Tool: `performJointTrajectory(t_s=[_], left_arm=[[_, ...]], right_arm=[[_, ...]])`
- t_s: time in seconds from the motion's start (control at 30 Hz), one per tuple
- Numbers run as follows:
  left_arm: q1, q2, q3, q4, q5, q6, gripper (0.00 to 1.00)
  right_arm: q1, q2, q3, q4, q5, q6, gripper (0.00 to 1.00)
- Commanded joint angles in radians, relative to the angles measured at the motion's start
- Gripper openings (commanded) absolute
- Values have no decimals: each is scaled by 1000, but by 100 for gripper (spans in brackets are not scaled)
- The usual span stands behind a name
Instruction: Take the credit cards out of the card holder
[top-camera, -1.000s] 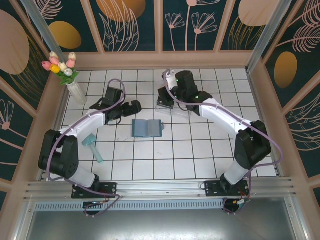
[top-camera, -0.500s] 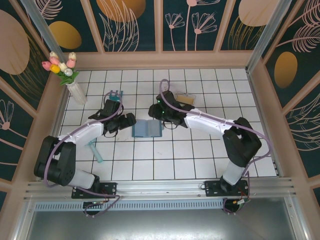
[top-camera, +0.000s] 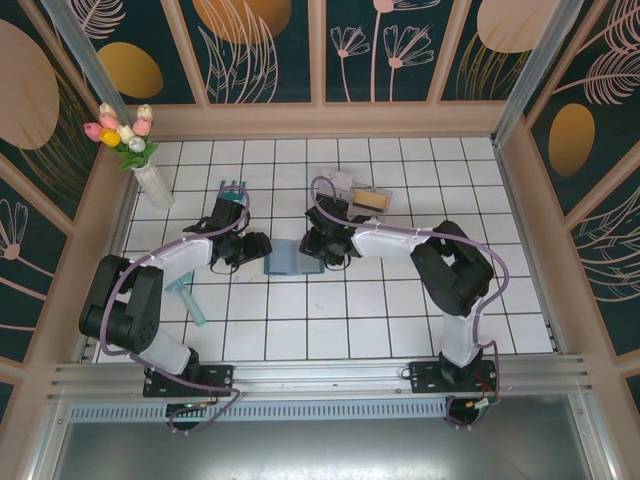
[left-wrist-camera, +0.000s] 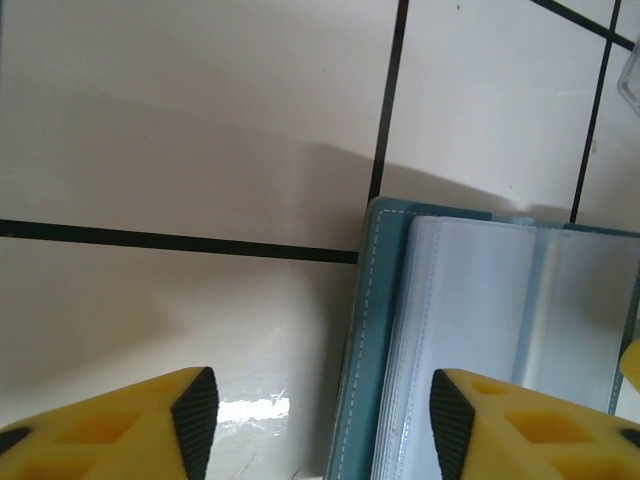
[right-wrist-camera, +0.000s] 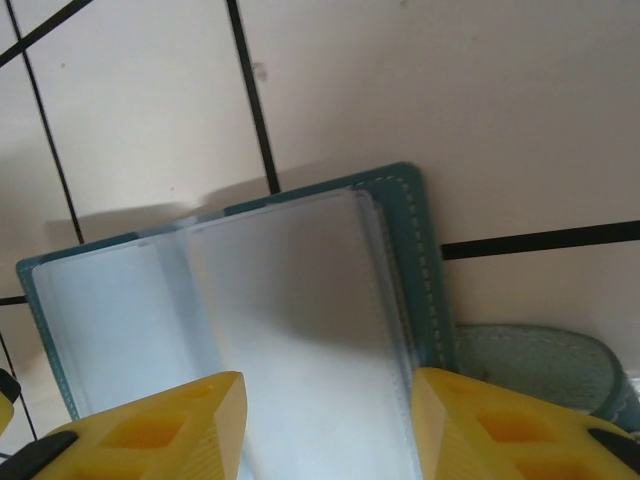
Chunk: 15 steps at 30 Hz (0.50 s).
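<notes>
Card holder (top-camera: 285, 263): 1, lying open. Left gripper (left-wrist-camera: 322, 410) and right gripper (right-wrist-camera: 330, 400) crowd its two ends, jaws half-spread, gripping nothing. Around: 1 clear box (top-camera: 365, 197), 1 flower vase (top-camera: 155, 185), 1 teal tool (top-camera: 186, 292).

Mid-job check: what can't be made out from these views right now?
Holder, top view: partly covered by left gripper and right gripper.
Cards inside: sleeves are frosted and blurred in both wrist views.
Holder's near part: cut off by the wrist views' bottom edges; finger contact unclear.
</notes>
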Motion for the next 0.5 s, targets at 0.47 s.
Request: performJointTrajectory(t_s=[0.47], left_arm=[[5,55,24,27,99,15,34]], right_arm=[[-16,53,54,-49,-43,-17,44]])
